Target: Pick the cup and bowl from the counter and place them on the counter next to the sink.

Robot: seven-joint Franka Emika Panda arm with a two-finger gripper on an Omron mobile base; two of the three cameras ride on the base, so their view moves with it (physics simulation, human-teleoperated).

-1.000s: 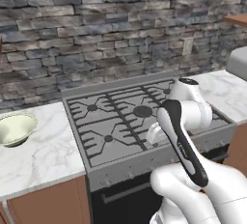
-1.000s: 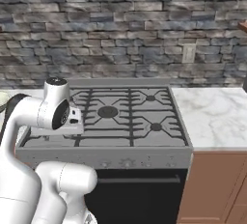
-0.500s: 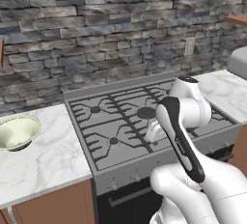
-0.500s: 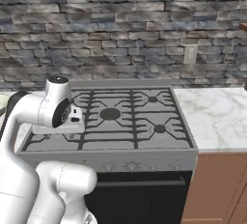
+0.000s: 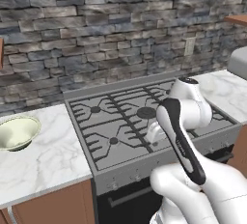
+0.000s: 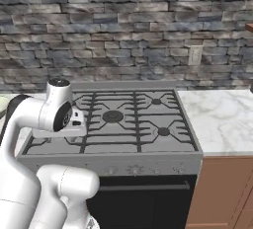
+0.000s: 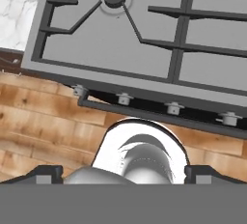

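Note:
The bowl, wide and cream-green, rests on the white marble counter left of the gas stove. The cup and the sink are out of view. My arm is folded over the stove's front, with the hand hanging low near the front edge, far right of the bowl. In the hand view the gripper looks down at the stove front and the wooden floor. Its two dark fingertips stand far apart with nothing between them, so it is open.
The grey gas stove with black grates fills the middle, its knobs along the front. More marble counter lies to its right over brown cabinets. A stone wall with an outlet runs behind, and a hood hangs above.
The whole picture has shifted slightly sideways between frames, so the base has moved. The arm keeps its folded pose and the bowl stays where it was on the counter.

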